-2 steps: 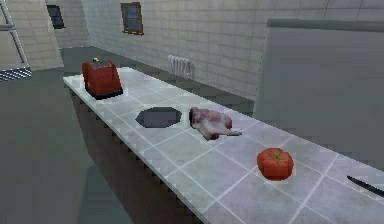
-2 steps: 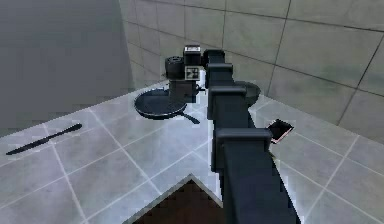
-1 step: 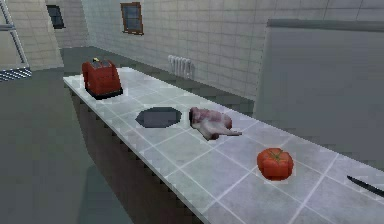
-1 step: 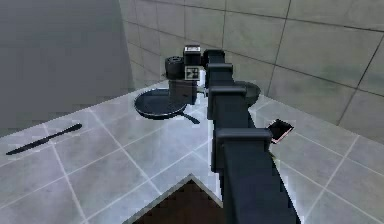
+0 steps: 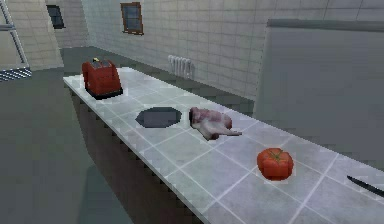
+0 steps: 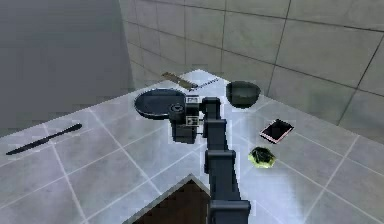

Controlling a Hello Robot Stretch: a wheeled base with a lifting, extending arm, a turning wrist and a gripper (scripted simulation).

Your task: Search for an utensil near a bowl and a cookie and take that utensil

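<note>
Tiled counter [image 5: 190, 170] bears toaster [image 5: 101, 77], tomato [image 5: 274, 162], bowl [image 6: 243, 93], phone [image 6: 276, 130], dark utensil [image 6: 43, 139].

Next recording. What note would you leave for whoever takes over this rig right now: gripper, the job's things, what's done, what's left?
Gripper: at the arm's far end, by a dark round pan; cannot tell whether it holds anything.
Things: dark bowl near the wall; small dark-green lump, perhaps the cookie, by a phone. A long dark utensil lies on the counter at the arm side view's left; a flat slotted thing lies beyond the pan.
Done: arm is out over the counter.
Left: settle which utensil, then take it.
</note>
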